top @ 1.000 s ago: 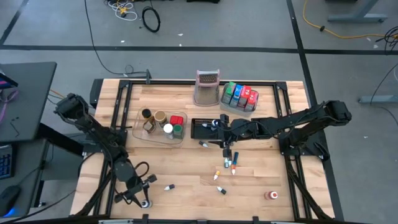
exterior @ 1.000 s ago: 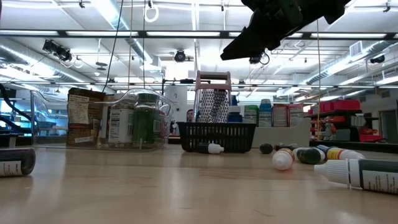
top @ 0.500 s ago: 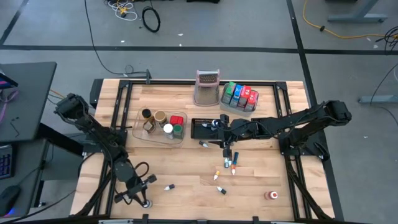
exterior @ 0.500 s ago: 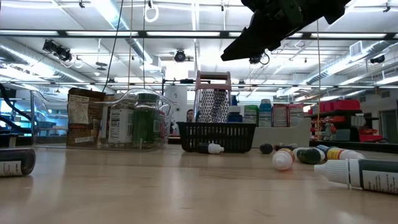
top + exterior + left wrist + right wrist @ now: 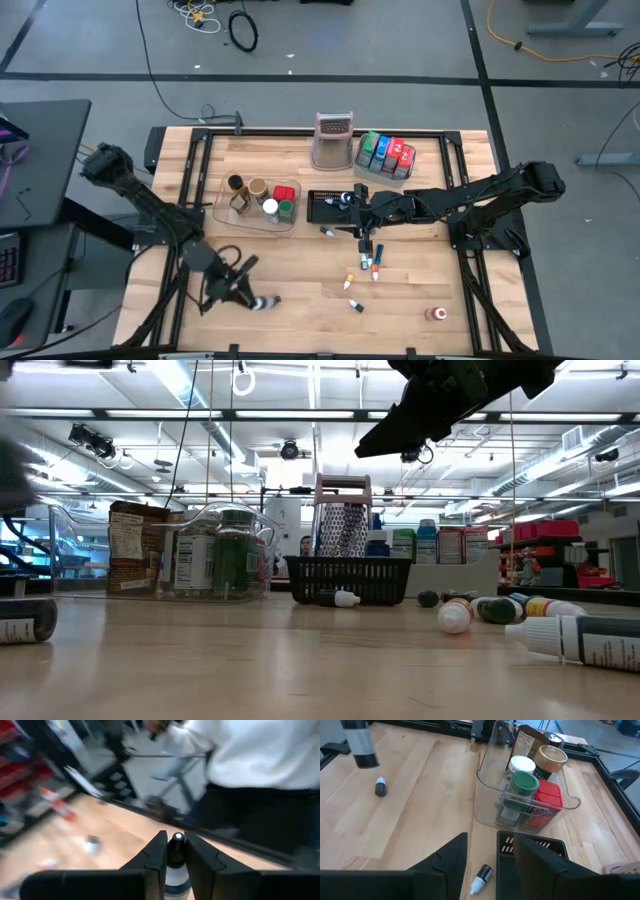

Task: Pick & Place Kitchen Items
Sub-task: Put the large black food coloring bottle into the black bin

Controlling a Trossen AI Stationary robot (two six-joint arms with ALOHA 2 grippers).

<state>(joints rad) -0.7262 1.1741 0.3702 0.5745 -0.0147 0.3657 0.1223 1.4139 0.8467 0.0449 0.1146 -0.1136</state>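
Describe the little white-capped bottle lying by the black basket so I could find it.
Find the black mesh basket mid-table, beside the clear tub of jars. On the wood in front of it lies a small dark bottle on its side. Its cap is white, and it lies alone, apart from the colour-capped bottles clustered nearer the front.

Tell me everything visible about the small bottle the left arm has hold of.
The small bottle is held nearly level between the jaws of the left gripper, clamped on both sides. It has a black cap with a pale round tip, a dark neck, and a whitish body behind, mostly hidden by the fingers. From above it shows as a small dark-and-white bottle at the gripper's tip, over the wooden table near its front-left edge. It is held clear of the table.
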